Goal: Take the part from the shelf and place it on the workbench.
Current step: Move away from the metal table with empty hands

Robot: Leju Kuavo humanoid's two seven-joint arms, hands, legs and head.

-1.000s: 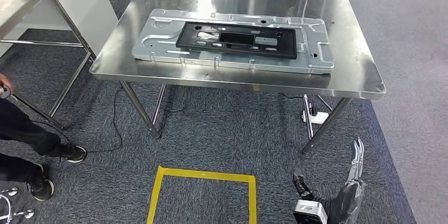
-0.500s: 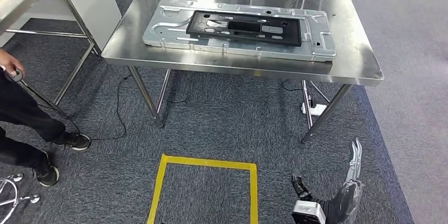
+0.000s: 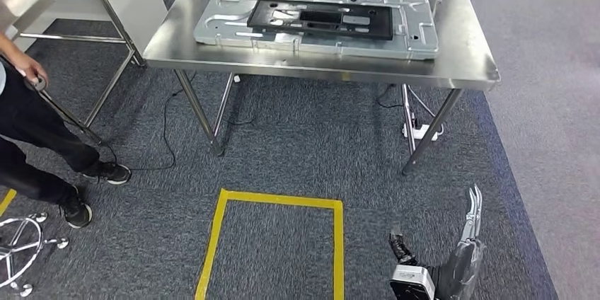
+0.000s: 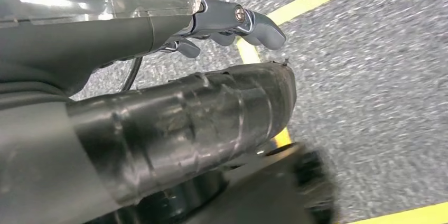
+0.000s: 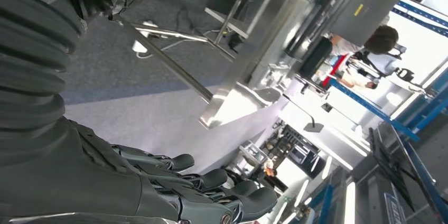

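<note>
Steel workbench [image 3: 467, 66] and everything on it sit higher in the head view than half a second ago, and the yellow tape square [image 3: 272, 203] on the grey carpet has slid up a little too, with more of the person in dark trousers [image 3: 32, 130] and a chrome chair base [image 3: 18, 243] showing at the left; the whole picture has shifted together, so the camera has moved and the things themselves have not. On the shiny workbench lies the wide, flat silver-grey sheet-metal panel [image 3: 417, 35], and flat on top of that panel rests the black rectangular plastic frame part [image 3: 322, 18] with its cut-out windows, lengthwise along the panel and within its edges. The right hand [image 3: 468, 233] hangs low at the lower right of the head view, well apart from the workbench, with its fingers [image 3: 472, 208] straight and slightly spread, grasping nothing and touching nothing; it has kept that same pose across the half second. The right wrist view shows those dark fingers [image 5: 211, 182] extended in free air above the carpet, with a workbench leg and a blue rack in the distance. The left hand [image 4: 222, 23] appears in the left wrist view above the carpet and a strip of yellow tape, its grey fingers [image 4: 261, 26] curved gently forward with nothing between them, released and in contact with no object.
</note>
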